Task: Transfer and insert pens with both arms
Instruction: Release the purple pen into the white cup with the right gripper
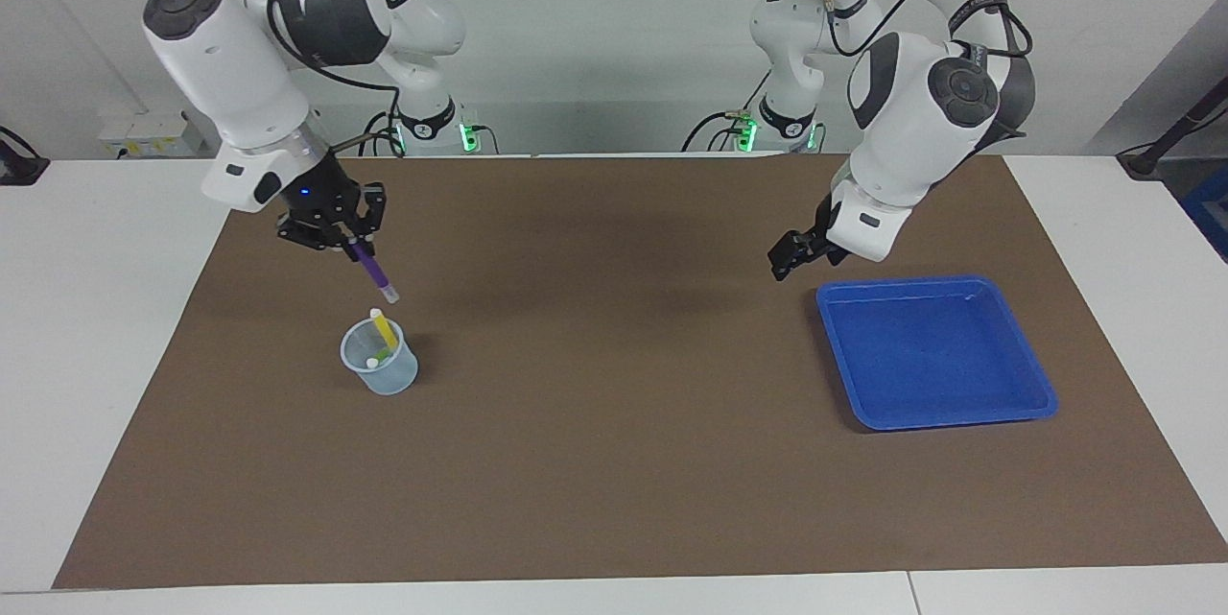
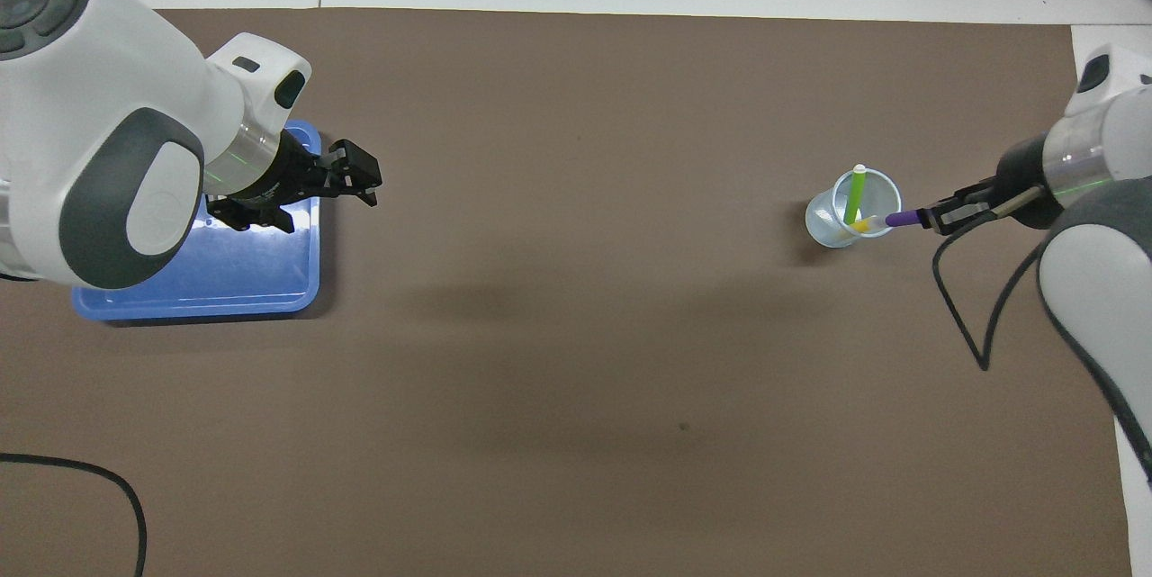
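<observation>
Pens: 3, two in cup | right pincer pinching purple pen | left pincer spread

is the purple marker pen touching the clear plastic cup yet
Apart. The facing view shows brown mat between the purple marker pen, held by the right gripper, and the clear plastic cup.

A matt brown paper-like mat covers the smooth white tabletop. The square blue plastic tray looks glossy, with highlights on its floor. The small clear plastic cup is translucent and smooth. The white arm shells are glossy plastic with matt grey caps; a polished metal ring sits behind the matt black left gripper.
</observation>
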Robot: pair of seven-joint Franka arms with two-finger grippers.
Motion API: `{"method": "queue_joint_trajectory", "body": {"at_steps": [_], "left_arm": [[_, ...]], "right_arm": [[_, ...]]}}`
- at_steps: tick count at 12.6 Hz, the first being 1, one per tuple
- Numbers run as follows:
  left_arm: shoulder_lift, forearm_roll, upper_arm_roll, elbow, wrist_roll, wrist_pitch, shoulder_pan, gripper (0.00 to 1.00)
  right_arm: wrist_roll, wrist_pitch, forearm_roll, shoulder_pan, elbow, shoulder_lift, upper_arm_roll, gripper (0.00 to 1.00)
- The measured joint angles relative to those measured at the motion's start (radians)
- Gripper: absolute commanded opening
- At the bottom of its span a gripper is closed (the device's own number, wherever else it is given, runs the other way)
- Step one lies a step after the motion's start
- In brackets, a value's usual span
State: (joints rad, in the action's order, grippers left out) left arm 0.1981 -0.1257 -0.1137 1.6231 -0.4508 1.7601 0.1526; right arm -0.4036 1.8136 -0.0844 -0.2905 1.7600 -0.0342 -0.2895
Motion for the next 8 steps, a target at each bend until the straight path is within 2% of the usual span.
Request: {"method": "queue_joint_trajectory", "body": {"at_steps": [4,8], "left_arm": [[0.000,0.045,-0.005,-0.005,0.121,0.032,-0.046,1.00],[-0.010,0.083,-0.070,-0.011,0.244,0.030,-0.178,1.00]], "right_arm": [[-0.075,0.082,0.048,-0.042,0.035,-0.015,-0.002,0.00],[-0.075,0.197,0.051,-0.038,0.113,-0.036,-0.012,0.00]]}}
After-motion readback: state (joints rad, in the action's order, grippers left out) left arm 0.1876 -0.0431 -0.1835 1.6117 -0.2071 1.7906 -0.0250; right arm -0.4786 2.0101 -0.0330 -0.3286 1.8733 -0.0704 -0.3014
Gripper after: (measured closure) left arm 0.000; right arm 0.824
